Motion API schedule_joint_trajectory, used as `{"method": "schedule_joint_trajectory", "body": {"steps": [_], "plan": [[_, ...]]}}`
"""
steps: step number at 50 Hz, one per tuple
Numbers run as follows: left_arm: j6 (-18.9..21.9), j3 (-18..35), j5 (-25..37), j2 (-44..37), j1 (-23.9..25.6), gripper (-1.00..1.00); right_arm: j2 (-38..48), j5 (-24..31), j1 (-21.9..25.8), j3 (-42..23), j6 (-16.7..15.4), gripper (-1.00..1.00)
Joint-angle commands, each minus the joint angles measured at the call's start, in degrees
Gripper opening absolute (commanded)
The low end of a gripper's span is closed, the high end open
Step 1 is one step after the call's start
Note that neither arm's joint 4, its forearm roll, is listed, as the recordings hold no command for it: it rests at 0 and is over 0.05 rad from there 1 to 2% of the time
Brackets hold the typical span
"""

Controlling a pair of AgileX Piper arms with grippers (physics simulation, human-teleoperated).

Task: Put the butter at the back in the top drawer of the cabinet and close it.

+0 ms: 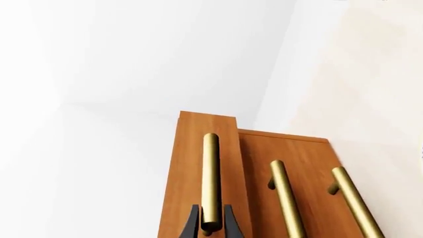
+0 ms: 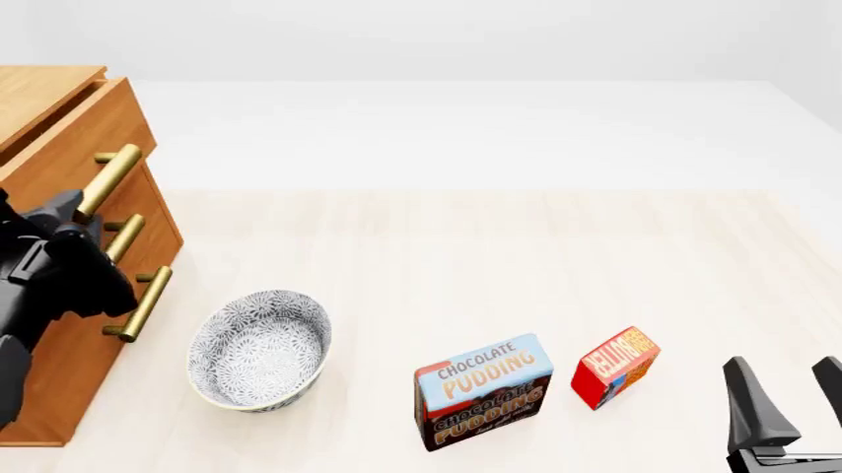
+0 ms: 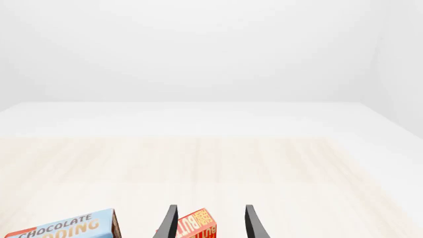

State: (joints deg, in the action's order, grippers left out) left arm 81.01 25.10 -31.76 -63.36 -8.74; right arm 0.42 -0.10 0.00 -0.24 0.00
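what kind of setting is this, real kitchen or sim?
Looks like a simulated tabletop, not a real kitchen: blank white walls, a pale wood table, and staged props, namely a cabinet, a patterned bowl and a butter box.

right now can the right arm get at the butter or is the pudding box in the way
Probably yes. The right pincer is open just right of the butter, with bare table between them. The pudding box stands on the butter's far side, so it should not block the approach.

The left arm (image 2: 46,276) hides the left tool, and the frame edge crops the cabinet (image 2: 53,118).
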Motion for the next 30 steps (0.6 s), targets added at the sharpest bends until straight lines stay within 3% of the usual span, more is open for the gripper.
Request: {"method": "schedule_joint_trajectory", "body": {"steps": [1, 30], "plan": [[0.3, -0.5, 0.2, -0.1, 0.6, -1.00, 0.0, 0.0, 0.0, 0.0, 0.0, 1.00], [0.4, -2.0, 0.9, 2.0, 1.1, -1.00, 0.0, 0.0, 0.0, 0.0, 0.0, 1.00]]}}
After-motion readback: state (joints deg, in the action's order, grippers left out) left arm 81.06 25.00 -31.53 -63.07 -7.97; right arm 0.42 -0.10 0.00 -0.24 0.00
